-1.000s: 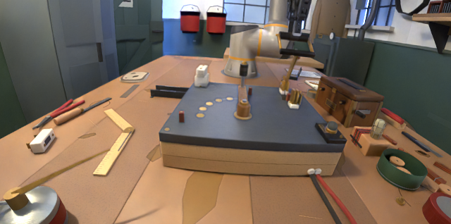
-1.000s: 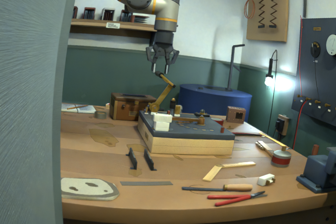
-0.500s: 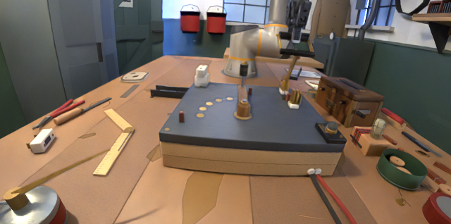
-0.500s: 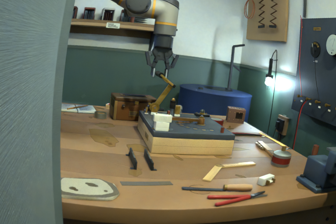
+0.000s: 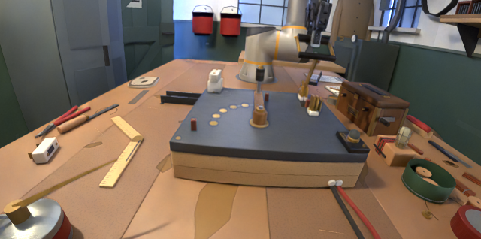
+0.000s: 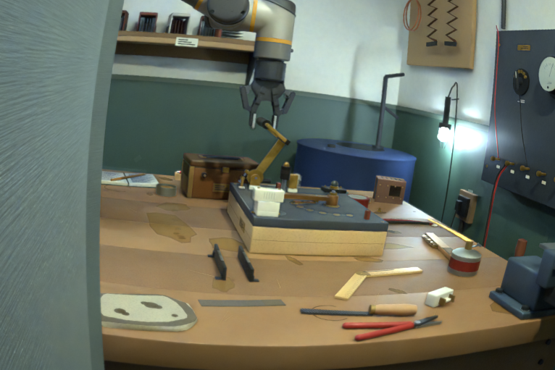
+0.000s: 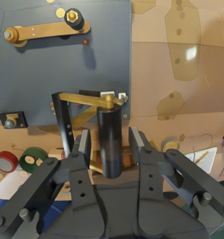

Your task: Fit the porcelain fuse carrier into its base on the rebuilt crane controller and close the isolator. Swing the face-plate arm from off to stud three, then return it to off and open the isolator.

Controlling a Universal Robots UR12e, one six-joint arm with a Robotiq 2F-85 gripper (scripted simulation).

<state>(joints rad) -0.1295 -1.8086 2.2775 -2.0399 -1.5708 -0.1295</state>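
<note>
My gripper (image 7: 110, 140) hangs open high over the far corner of the controller, its fingers on either side of the isolator's black handle (image 7: 109, 140) and apart from it. The isolator's brass blades (image 6: 268, 151) stand raised at a slant from their hinge (image 5: 303, 92). The white porcelain fuse carrier (image 5: 215, 80) sits in its base at the controller's other far corner. The brass face-plate arm (image 5: 258, 103) points away from the row of brass studs (image 5: 225, 111), its black knob (image 7: 74, 17) next to a red stop peg (image 7: 85, 42).
The raised isolator handle bar (image 5: 316, 56) is the nearest obstacle. A wooden box (image 5: 370, 105) stands beside the controller (image 5: 263, 133). A green reel (image 5: 428, 179), red and black cables (image 5: 349, 205), a folding rule (image 5: 122, 148) and hand tools (image 6: 385, 317) lie around on the bench.
</note>
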